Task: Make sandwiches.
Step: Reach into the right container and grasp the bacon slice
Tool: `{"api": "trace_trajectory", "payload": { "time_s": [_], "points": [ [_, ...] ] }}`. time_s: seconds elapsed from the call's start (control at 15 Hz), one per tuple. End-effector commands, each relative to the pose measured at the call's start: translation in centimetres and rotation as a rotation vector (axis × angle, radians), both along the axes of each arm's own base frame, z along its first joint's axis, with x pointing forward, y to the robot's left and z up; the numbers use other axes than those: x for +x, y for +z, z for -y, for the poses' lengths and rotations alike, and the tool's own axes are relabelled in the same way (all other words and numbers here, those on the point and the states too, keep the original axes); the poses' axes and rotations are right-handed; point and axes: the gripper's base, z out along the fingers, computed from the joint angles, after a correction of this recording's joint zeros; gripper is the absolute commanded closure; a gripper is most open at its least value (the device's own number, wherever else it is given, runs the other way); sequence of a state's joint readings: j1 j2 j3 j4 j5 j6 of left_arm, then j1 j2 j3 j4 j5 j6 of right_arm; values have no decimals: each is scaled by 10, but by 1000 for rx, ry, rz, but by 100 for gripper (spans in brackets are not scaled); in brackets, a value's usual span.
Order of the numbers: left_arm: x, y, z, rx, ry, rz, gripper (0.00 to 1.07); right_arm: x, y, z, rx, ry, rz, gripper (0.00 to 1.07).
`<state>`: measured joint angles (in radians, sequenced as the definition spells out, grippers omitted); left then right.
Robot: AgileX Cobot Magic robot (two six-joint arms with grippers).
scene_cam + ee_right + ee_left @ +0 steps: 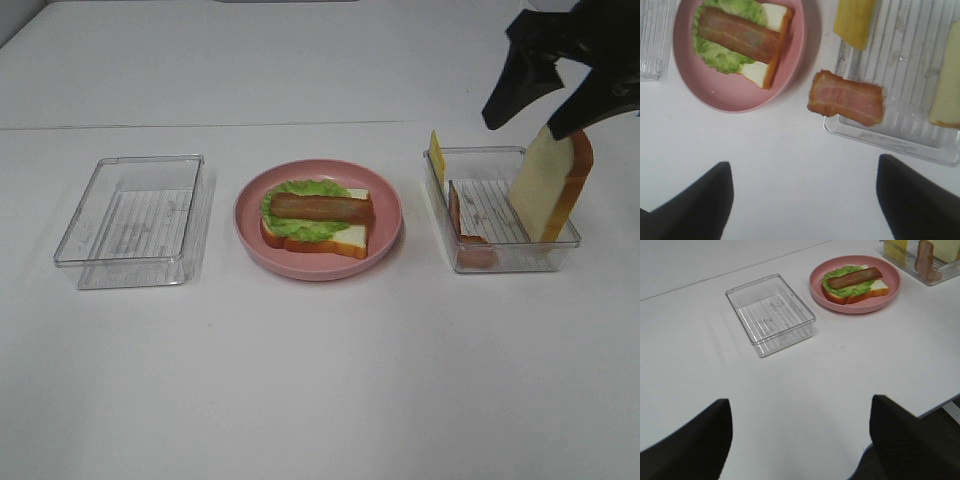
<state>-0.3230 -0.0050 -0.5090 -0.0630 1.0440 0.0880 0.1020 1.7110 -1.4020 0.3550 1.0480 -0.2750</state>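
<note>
On the white table [320,380], which is taking up nearly the whole exterior view, two clear trays are standing with a plate between them. My right claw [805,200] is hanging above the right tray [500,262] with its two fingers spread wide and nothing between them. My left claw [800,440] is waiting nearer to the left tray [140,215], also wide open and carrying nothing. In this left tray nothing is lying.

The pink plate [320,268] is carrying the sandwich [315,220], which I am judging to be about half built. A bottom slice [345,238] is lying flat, the lettuce [290,225] is covering it, and one bacon strip [322,207] is lying along the top. No cheese and no upper slice are sitting on it yet.

The parts that I think are remaining are all waiting at the right tray. The loose bread slice [545,190] is standing on edge and leaning against the far right corner, just under my right claw. The spare bacon strip [846,97] is leaning over the wall on the plate side. The cheese square [437,155] is standing at the back corner; from the right wrist view it seems to be outside the wall, but I cannot tell surely.
</note>
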Motion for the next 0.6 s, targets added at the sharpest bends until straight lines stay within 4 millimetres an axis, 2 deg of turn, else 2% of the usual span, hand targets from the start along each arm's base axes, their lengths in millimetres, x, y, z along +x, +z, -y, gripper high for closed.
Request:
{"api": "trace_trajectory", "payload": {
  "time_s": [0.07, 0.2, 0.27, 0.33, 0.6],
  "points": [
    [-3, -1, -1, -11, -7, 20, 33, 14, -9, -21, -64, 50, -41, 40],
    [-3, -1, -1, -11, -7, 20, 33, 26, -18, -34, -126, 51, -108, 44],
    [-3, -1, -1, -11, -7, 20, 33, 28, -20, -35, -139, 48, -121, 45],
    [-3, -1, -1, -11, -7, 20, 33, 43, -31, -39, -176, 15, -177, 46],
    [-3, -1, 0, -10, -7, 18, 33, 68, -54, -41, -220, -19, -235, 46]
  ]
}}
